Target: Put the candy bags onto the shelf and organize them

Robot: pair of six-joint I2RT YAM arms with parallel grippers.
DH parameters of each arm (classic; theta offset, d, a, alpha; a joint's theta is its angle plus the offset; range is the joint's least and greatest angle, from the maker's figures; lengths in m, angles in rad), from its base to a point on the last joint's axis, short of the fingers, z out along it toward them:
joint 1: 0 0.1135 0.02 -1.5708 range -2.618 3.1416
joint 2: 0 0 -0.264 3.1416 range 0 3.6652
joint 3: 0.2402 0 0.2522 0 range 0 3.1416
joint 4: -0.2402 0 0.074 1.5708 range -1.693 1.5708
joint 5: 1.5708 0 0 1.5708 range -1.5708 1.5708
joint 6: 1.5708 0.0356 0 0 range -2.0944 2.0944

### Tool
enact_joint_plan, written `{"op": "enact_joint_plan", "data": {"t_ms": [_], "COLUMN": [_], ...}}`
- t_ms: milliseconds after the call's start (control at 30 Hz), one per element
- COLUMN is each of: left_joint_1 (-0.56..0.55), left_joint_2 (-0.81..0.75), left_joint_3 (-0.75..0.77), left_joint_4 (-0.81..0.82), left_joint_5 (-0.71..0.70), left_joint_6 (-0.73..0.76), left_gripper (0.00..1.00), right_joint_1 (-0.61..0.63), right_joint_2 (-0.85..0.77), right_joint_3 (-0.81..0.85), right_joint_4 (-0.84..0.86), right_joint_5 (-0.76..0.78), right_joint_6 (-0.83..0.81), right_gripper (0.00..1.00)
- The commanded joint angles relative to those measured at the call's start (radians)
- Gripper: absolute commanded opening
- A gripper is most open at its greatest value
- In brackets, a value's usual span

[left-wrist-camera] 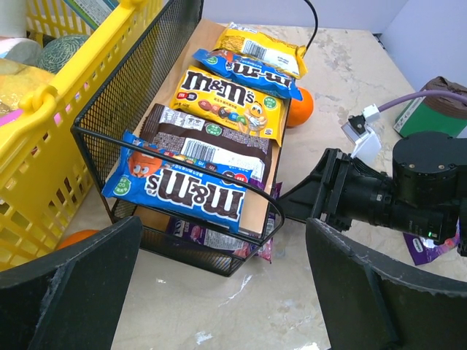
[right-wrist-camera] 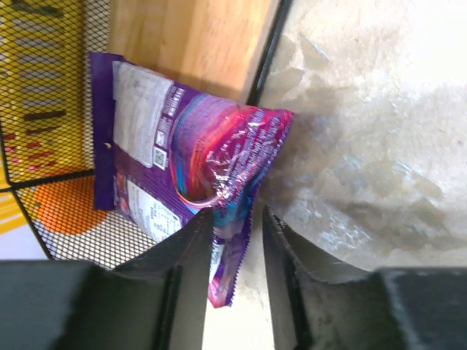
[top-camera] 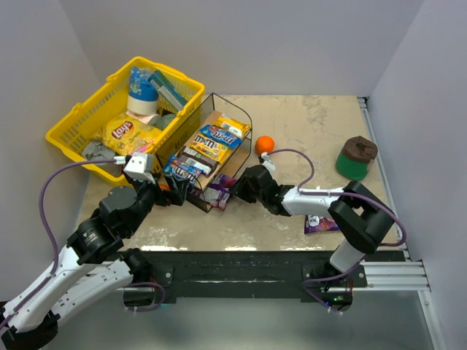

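The shelf (top-camera: 212,119), a black wire rack with wooden boards, holds several candy bags on its top tier: yellow M&M's (left-wrist-camera: 230,102), brown (left-wrist-camera: 211,142) and blue (left-wrist-camera: 182,189). A purple candy bag (right-wrist-camera: 197,153) lies half in the lower tier, its near edge sticking out over the table. My right gripper (right-wrist-camera: 237,233) is open but narrow, straddling that edge; one finger touches the bag and a gap shows at the other. My left gripper (left-wrist-camera: 226,292) hangs wide open and empty just in front of the shelf (left-wrist-camera: 124,95). Another purple bag (top-camera: 321,223) lies on the table at the right.
A yellow shopping basket (top-camera: 73,135) with a Lay's bag (top-camera: 131,133) stands left of the shelf, touching it. An orange (top-camera: 264,144) sits right of the shelf and another (left-wrist-camera: 76,239) by its left corner. A green-and-brown object (top-camera: 356,157) is at the far right.
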Motion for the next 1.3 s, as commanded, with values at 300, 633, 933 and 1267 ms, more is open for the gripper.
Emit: {"op": "enact_joint_plan", "data": {"t_ms": [300,633,933,1267], "left_joint_1": [-0.003,-0.002,-0.002,-0.002], "left_joint_2": [-0.013,-0.020,-0.022,-0.027], "left_joint_3": [-0.001,-0.009,-0.007,0.008], "left_joint_4": [0.011,0.013,0.010,0.004], "left_joint_5": [-0.022,-0.024,-0.027,-0.016], "left_joint_6": [0.013,0.011,0.011,0.008], "left_gripper": [0.99,1.00,0.99,1.00], "right_joint_1": [-0.001,0.024,0.047,0.021], "right_joint_2": [0.112,0.158,0.109,-0.206], "right_joint_3": [0.047,0.130,0.122,0.035], "right_joint_4": [0.253,0.253,0.131,-0.233], "right_joint_5": [-0.156,-0.176,-0.087,0.192], "right_joint_6": [0.111,0.130,0.138,0.090], "right_gripper": [0.15,0.14,0.22,0.49]}}
